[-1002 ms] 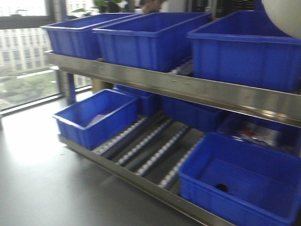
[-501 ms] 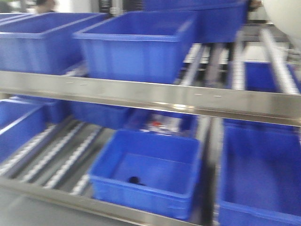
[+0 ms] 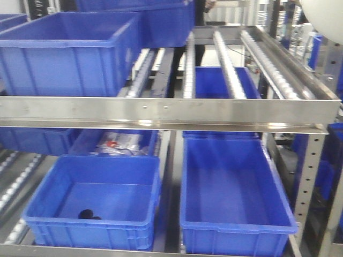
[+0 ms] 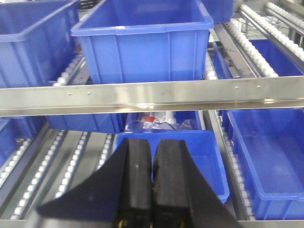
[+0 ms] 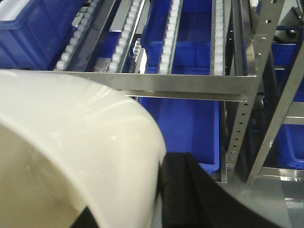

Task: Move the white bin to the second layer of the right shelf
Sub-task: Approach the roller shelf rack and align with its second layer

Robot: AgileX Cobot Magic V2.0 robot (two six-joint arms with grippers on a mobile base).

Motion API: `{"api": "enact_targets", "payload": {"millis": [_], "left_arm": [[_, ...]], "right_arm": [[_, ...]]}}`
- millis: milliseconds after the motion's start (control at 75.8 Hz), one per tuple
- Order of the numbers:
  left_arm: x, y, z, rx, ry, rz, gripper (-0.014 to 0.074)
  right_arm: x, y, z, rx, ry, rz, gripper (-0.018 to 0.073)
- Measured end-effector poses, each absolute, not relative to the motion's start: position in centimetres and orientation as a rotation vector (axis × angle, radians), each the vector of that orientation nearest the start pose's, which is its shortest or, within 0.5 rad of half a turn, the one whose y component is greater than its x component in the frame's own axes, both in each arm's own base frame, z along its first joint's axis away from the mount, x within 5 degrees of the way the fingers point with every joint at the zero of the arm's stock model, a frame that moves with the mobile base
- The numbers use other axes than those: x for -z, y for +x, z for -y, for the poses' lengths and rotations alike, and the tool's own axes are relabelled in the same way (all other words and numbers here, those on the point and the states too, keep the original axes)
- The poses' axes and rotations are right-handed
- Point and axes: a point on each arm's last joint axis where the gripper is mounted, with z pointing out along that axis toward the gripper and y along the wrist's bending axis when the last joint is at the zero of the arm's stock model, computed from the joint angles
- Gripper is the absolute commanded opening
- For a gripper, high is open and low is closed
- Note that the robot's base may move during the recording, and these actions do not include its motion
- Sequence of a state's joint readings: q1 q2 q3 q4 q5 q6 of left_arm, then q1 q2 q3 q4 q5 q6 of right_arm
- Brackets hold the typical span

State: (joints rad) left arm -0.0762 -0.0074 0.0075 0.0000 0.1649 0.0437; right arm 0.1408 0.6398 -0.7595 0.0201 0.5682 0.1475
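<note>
The white bin [image 5: 71, 142] fills the lower left of the right wrist view, glossy and off-white. My right gripper [image 5: 159, 187] is shut on its wall; one black finger [image 5: 190, 190] shows outside the wall. A curved part of the bin shows in the top right corner of the front view [image 3: 324, 16]. The steel shelf level with white roller lanes [image 3: 230, 59] and a screwed front rail [image 3: 161, 110] lies ahead, and its rail also shows in the right wrist view [image 5: 180, 81]. My left gripper [image 4: 153, 156] is shut and empty, held in front of the rack.
Blue crates stand on the roller level at the left [image 3: 64, 53] and on the level below [image 3: 96, 201] [image 3: 233, 187]. A perforated steel upright [image 3: 308, 176] ends the rack on the right. Another rack with blue crates [image 5: 289, 137] stands beyond.
The front view has swept to the right along the rack, from its left end to its right end. The white bin stays in the top right corner.
</note>
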Motion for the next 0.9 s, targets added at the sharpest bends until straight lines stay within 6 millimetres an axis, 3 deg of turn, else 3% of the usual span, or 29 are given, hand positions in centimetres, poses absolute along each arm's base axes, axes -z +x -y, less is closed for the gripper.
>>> {"api": "enact_targets", "payload": {"millis": [897], "left_arm": [[-19.61, 5.58, 0.43, 0.025, 0.099, -1.646, 0.0085]], "right_arm": [[-35.99, 12.62, -1.89, -0.211, 0.016, -1.968, 0.0055]]}}
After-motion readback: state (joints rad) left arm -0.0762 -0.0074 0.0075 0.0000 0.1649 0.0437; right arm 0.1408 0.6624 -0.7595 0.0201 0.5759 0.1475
